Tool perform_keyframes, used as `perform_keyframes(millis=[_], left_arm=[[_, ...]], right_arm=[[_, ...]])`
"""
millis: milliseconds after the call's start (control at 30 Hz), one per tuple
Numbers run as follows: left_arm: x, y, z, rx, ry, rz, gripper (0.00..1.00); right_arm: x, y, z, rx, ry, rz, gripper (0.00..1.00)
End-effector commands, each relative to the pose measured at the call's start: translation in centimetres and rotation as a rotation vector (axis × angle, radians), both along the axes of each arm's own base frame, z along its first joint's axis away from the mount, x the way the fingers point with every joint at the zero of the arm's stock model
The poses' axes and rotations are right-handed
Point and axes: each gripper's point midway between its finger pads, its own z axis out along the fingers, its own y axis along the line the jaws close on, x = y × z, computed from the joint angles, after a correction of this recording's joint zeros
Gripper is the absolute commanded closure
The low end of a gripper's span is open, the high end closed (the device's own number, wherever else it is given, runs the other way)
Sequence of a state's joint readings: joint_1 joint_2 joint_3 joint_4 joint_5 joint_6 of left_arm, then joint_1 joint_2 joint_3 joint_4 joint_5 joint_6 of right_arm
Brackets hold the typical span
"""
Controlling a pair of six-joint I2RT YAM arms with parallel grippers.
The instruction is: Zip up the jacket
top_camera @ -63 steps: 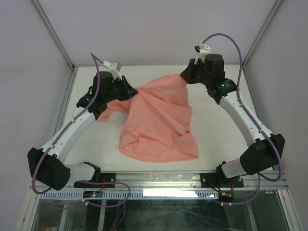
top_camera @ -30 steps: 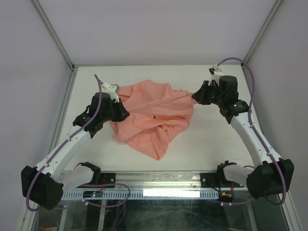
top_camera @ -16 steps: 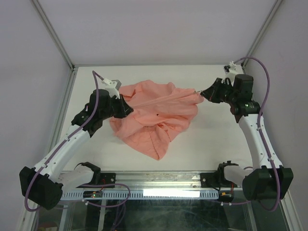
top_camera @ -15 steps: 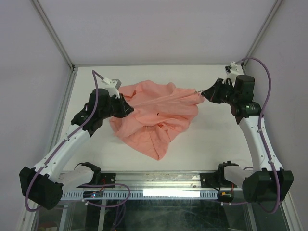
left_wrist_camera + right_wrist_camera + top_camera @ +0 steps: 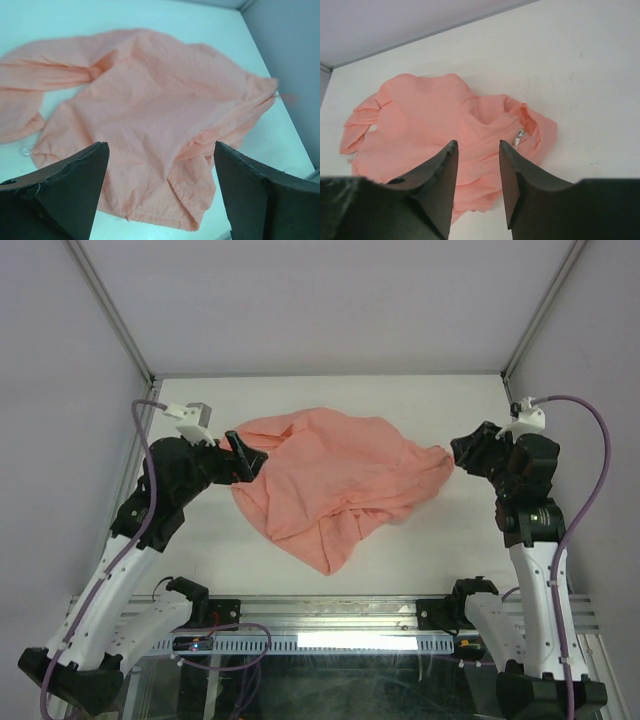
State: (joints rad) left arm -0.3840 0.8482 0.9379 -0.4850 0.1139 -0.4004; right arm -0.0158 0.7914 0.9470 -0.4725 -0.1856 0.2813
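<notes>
The left tool (image 5: 246, 454) is wide open. In the left wrist view its two dark fingers (image 5: 65, 187) stand far apart at the lower corners, and nothing is held between them. The left tool (image 5: 160, 146) looks down on the cloth from above. From the top camera, its tip sits over the left edge of the cloth. It does not touch the cloth there.

The right tool (image 5: 460, 450) is open only a little. In the right wrist view its fingers (image 5: 442, 172) are close together with a narrow gap between them, and the gap is empty. The right tool (image 5: 477, 145) holds nothing. From the top camera, its tip is just beside the right end of the cloth.

The jacket (image 5: 340, 478) lies loose in a wrinkled salmon-pink heap on the white desk (image 5: 450, 530). It is between the two tools and roughly in the middle of the desk. It spreads wide from left to right, and one fold trails toward the near edge.

In the left wrist view the jacket (image 5: 150, 105) shows a broad, fairly smooth panel, with a bunched sleeve running off to the left.

In the right wrist view the jacket (image 5: 430, 125) is crumpled. A small silvery part (image 5: 519, 136) shows in a fold near the end closest to the right tool.
</notes>
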Motion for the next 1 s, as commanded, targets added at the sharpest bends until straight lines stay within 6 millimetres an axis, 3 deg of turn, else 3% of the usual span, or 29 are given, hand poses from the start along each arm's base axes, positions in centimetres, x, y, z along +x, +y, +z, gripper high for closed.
perform_keyframes(millis=[0,233,467,700,967], left_arm=[[-0.4,3.8,4.4,-0.014,-0.185,0.178,0.1],[-3.1,8.5,6.2,-0.026,-0.34,0.364,0.01],[-5.4,11.7,7.2,-0.058,-0.459,0.482,0.01],[-6.6,12.7,7.2,-0.088,-0.529,0.512,0.01],[-6.6,13.0,6.9,-0.079,-0.523,0.532,0.01]], right_arm=[[-2.1,-2.6,1.8,-0.045,-0.089,-0.14,0.53],[-6.0,-2.8,3.2,-0.058,-0.281,-0.161,0.19],[-8.1,-2.8,3.4,-0.05,-0.397,-0.171,0.02],[-9.1,-3.1,3.2,-0.038,-0.401,-0.189,0.01],[-9.2,-2.9,3.5,-0.034,-0.41,-0.179,0.01]])
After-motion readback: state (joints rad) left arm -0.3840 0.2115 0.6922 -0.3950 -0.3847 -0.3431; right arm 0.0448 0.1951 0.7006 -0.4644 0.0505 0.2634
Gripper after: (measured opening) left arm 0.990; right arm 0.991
